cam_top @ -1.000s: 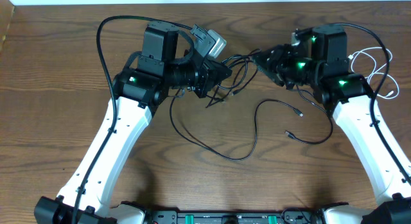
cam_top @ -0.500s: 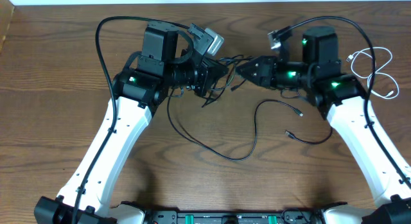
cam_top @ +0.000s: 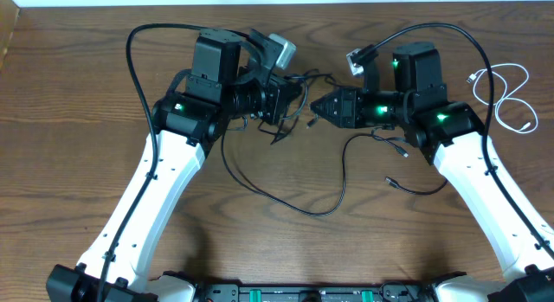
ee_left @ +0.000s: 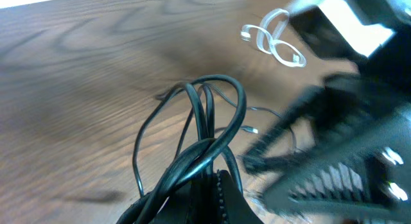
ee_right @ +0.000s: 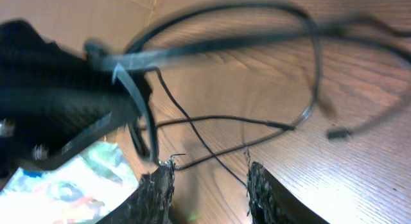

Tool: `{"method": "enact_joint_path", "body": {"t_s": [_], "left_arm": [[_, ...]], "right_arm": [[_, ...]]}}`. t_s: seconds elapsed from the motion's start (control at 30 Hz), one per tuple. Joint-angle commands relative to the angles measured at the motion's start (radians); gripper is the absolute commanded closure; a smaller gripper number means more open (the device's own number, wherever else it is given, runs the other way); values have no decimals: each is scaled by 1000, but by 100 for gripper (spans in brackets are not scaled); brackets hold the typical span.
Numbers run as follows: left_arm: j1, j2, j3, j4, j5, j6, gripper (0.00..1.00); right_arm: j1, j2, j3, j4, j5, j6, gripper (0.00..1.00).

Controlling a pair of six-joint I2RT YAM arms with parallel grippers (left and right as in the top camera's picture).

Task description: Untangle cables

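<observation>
The brown wooden table (cam_top: 86,77) carries all three cords. The left claw (cam_top: 290,101) is clamped on a knot of black cables (ee_left: 204,147) and holds it lifted off the wood. This looks meant to anchor the tangle so the loops stand open and a strand can be drawn out. The loose ends trail down across the middle of the table. The right claw (cam_top: 317,107) points straight at that knot from just beside it. Its jaws stand apart with nothing caught between them, and a thin strand runs close in front, so it seems lined up to pick one loop. The white cable (cam_top: 504,96) lies by itself at the far right, well apart, probably already freed.
</observation>
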Motion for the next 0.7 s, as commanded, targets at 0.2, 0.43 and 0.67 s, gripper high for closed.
{"method": "enact_joint_path", "body": {"t_s": [0.2,0.43,0.67], "left_arm": [[-1,21,-4,20,-131,-265,93],[-1,35,-4,17,-130,-359,93],[-1,35,-4,18,-31,-379,93]], "right_arm": [[9,-32,5,6,-3,-62,61],[49,-31,5,43,71,-52,59],[110,-18,5,50,295,14,57]]}}
